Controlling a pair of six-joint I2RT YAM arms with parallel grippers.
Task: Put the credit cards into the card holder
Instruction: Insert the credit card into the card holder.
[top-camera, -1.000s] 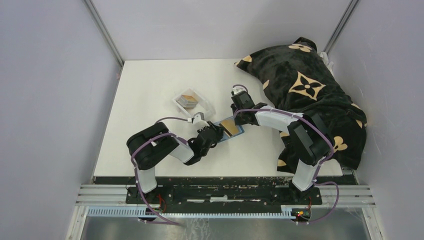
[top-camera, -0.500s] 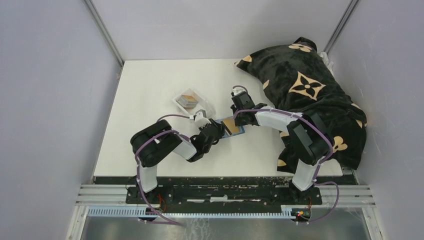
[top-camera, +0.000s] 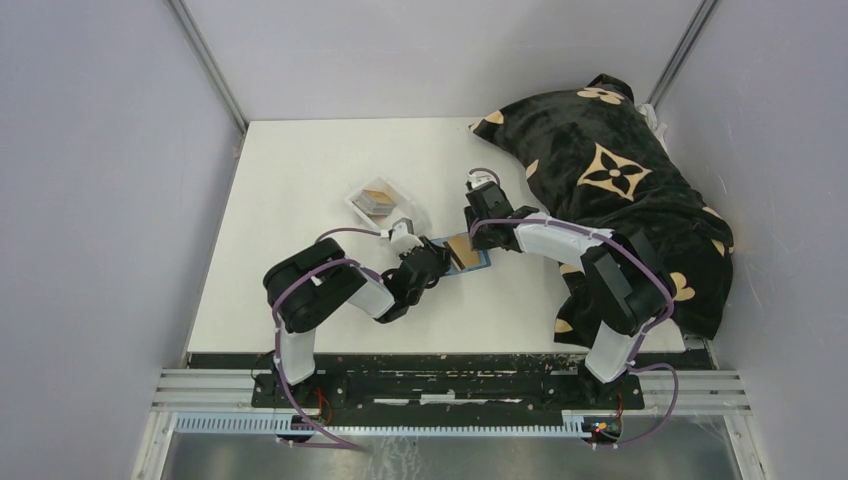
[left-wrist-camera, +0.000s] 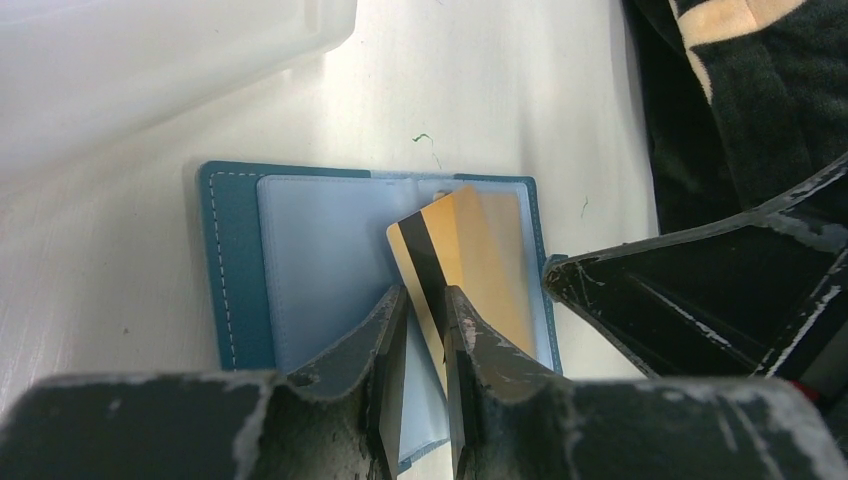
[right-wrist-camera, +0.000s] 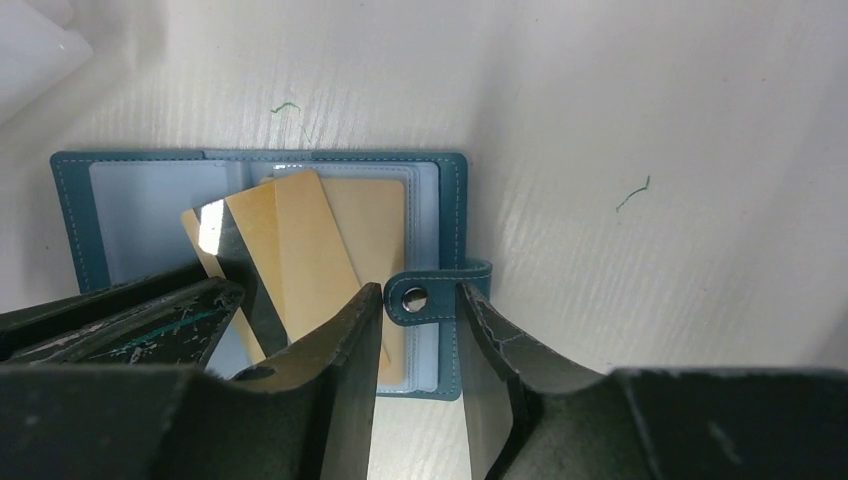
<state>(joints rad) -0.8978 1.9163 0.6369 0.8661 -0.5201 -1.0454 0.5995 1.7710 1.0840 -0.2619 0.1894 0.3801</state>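
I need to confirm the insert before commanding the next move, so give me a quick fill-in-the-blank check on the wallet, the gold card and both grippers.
The card holder lies ____ like a book on the table. The gold card, pinched by the left gripper, is only ____ inside a clear sleeve. The snap tab sits ____ the fingers of the right gripper.
Missing words: open; partly; between.
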